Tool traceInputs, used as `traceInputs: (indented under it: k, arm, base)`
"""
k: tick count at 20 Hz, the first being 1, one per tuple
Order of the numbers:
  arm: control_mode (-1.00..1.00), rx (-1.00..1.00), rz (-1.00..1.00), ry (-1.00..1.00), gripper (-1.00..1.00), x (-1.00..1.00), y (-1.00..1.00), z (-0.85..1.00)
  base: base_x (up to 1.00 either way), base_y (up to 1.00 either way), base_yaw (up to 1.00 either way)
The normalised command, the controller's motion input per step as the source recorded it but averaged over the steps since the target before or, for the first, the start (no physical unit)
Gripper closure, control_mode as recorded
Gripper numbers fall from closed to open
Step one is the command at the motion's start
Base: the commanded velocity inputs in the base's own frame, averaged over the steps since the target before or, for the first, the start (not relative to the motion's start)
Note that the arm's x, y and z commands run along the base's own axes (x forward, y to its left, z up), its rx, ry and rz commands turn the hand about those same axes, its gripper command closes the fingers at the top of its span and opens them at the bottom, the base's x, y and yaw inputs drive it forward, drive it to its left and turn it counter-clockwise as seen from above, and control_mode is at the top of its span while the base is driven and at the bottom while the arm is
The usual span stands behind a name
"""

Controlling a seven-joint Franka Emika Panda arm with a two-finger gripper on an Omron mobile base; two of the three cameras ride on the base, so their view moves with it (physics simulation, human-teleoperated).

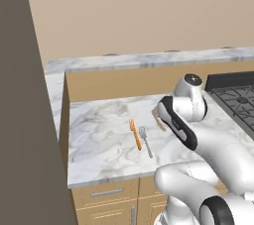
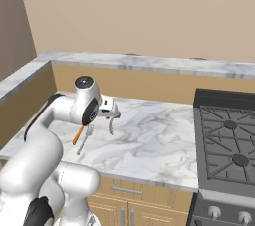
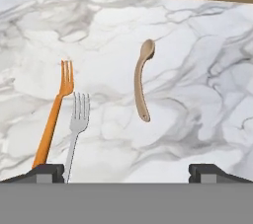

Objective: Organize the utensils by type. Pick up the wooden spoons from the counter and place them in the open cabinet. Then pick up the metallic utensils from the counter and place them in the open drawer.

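Dark fingers (image 3: 49, 172) spread wide — holding nothing — above the wooden spoon (image 3: 141, 81).

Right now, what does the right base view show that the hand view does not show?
The right base view alone shows the stove, the back wall and the drawer fronts under the counter. The hand view alone shows the tines of the orange fork and the silver fork clearly. Both show the two forks, the curved wooden spoon and the marble top.
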Motion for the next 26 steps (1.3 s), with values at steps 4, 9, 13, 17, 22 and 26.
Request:
traceInputs:
  k: [4,9,13,17,22,26]
  arm:
    - [-1.0,-0.01,0.01,0.0,-1.0,0.36,0.0,-0.36]
    - [-1.0,-0.01,0.01,0.0,-1.0,0.37,0.0,-0.38]
    - [-1.0,-0.02,0.01,0.0,-1.0,0.38,0.0,-0.38]
    - [-1.0,-0.02,0.0,0.0,-1.0,0.4,0.0,-0.36]
    - [-1.0,-0.01,0.0,0.0,-1.0,0.39,0.0,-0.36]
    - [-1.0,0.0,0.01,0.0,-1.0,0.39,0.0,-0.34]
  base:
    - [0.0,0.0,0.0]
    - [0.0,0.0,0.0]
    - [0.0,0.0,0.0]
    - [0.0,0.0,0.0]
    - [0.0,0.0,0.0]
    - [0.0,0.0,0.0]
